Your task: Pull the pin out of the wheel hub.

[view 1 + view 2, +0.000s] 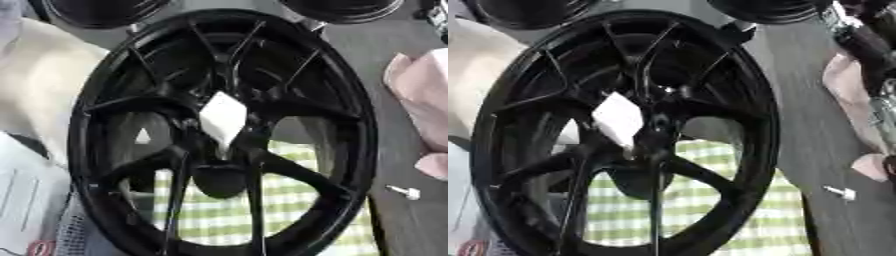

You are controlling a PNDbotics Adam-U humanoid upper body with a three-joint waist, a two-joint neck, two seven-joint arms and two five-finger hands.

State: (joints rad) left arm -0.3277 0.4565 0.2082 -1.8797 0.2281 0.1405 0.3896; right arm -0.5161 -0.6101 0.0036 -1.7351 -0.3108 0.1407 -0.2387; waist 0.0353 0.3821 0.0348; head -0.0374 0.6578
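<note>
Left eye view: the black wheel (223, 132) lies flat and fills the frame; a white tag (222, 120) sits at its hub; a small white pin-like piece (404, 191) lies on the grey counter (398, 220) to the right; part of the right hand shows at the top right edge.

Right eye view: a dark arm (868, 45) enters top right; its hand's state I cannot tell; if that tag marks the pin, pull it straight along the hub axis.

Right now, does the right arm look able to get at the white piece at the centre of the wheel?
Probably yes. The white piece sits uncovered on the near face of the wheel, and the right arm shows beside the rim. Its hand is in view at the right edge.
</note>
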